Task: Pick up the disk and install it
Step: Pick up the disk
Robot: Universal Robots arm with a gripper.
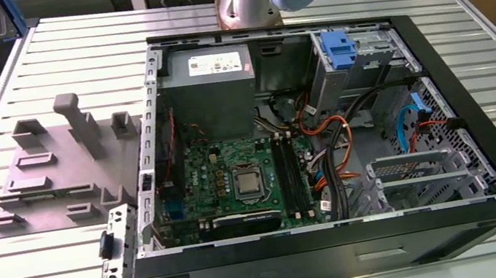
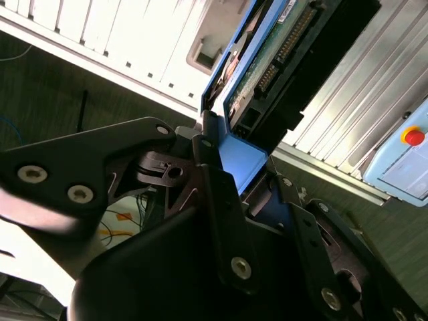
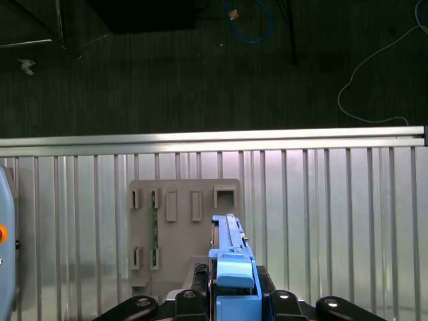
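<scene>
my gripper point(image 3: 233, 297) was closed on the disk point(image 3: 227, 237). in the second wrist view my fingers point(image 2: 217, 194) pinched the blue carrier point(image 2: 246, 167) at one end, from both sides, and i saw no gap between finger and plastic. the green board point(image 2: 267, 60) of the disk faced that camera, and the disk reached out well past my fingers.

in the exterior view the disk was in the upper left corner of the frame, partly cut by the edge. it was well apart from the open case point(image 1: 344, 254), which took the middle and right of the frame. in the first wrist view the disk stood edge-on over the grey fixture point(image 3: 184, 221) on the table point(image 3: 334, 221). i could not tell if it touched the fixture or hung free above it.

i judged the step in hand to be carrying the disk, with the install not yet done. to do this well, the grip should be on the carrier only, never on the board, and firm enough that the long free end does not swing. the disk should sit straight between my fingers, because a small tilt here would jam at a narrow slot. the case was full of cables point(image 1: 336, 133), so a path high above its wall seemed safer.
</scene>
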